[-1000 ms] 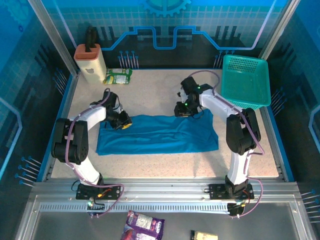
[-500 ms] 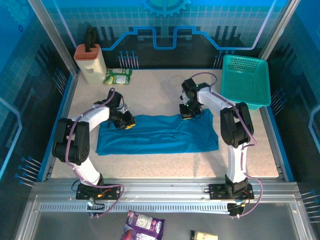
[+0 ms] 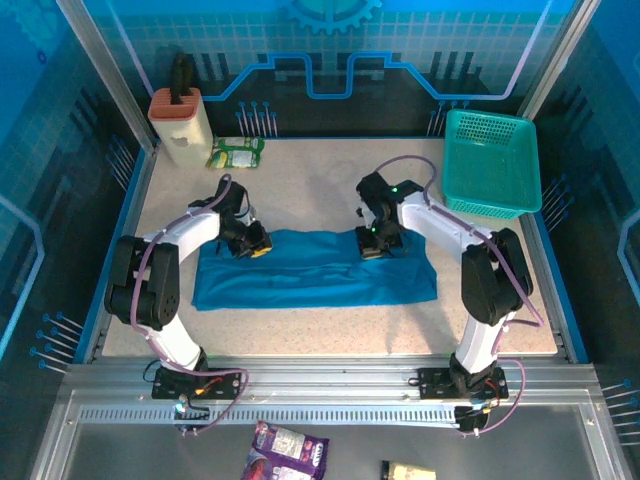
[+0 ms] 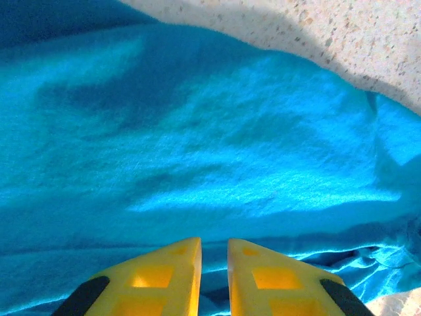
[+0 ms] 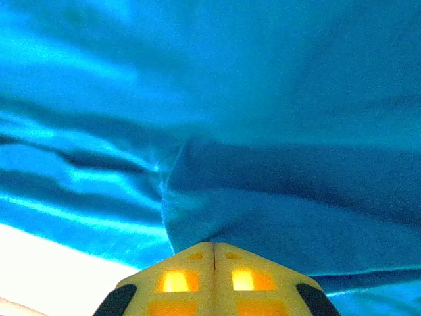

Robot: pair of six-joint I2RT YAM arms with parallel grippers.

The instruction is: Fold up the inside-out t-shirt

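Blue-teal cloth is lying across the middle of the surface (image 3: 330, 185): the inside-out t-shirt (image 3: 310, 275) is folded as a long band running left to right, its near edge fairly straight and its far edge rumpled where both arms are working.

At the far left edge of the band, the left gripper (image 3: 255, 247) is sitting low on the cloth where it was a second ago. In its wrist view the yellow fingers (image 4: 174, 263) are standing almost together with a slim gap, and I cannot tell whether fabric is pinched there.

Over that second the right gripper (image 3: 372, 245) has been coming nearer from the far hem and closing. Now its fingers (image 5: 191, 260) are pressing together, and no cloth is gathered between their tips, so it is not clamping the t-shirt. Judging from this, the right gripper is moving empty over the cloth; the shirt is already folded into a long, layered band.

Farther back on the right, the teal mesh basket (image 3: 490, 118) is standing apart from the shirt, with nothing showing inside. In the far left corner, a beige holder (image 3: 185, 135) is keeping a dark-handled tool (image 3: 181, 75) upright, beside a green packet (image 3: 236, 152).
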